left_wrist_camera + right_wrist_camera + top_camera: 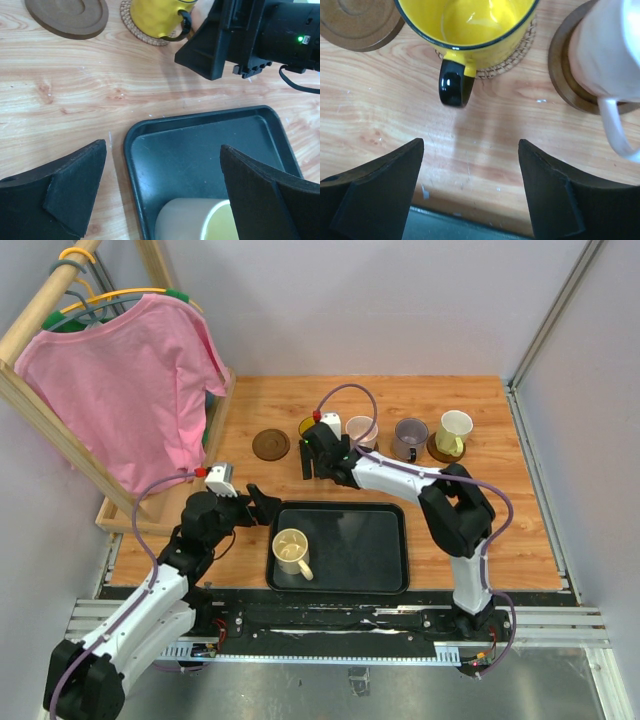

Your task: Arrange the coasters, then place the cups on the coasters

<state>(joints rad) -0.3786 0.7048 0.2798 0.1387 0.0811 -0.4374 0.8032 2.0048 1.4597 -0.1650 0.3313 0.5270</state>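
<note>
The yellow cup (465,20) stands on a woven tan coaster (522,47), its black handle (454,87) toward my right gripper (470,185), which is open, empty and just short of it. To the right, a pale pink cup (610,50) sits on a dark coaster (562,75). An empty brown coaster (270,444) lies left of the yellow cup (308,426). A purple-grey cup (410,436) and a pale yellow-green cup (454,430) stand further right. The cream cup (292,550) is on the black tray (370,540). My left gripper (265,502) hangs open over the tray's left edge (131,165).
A wooden rack with a pink shirt (130,380) stands at the far left, its base along the table's left side. Metal frame rails (530,440) border the table on the right. The right arm's black body (240,40) stands between the cup row and the tray.
</note>
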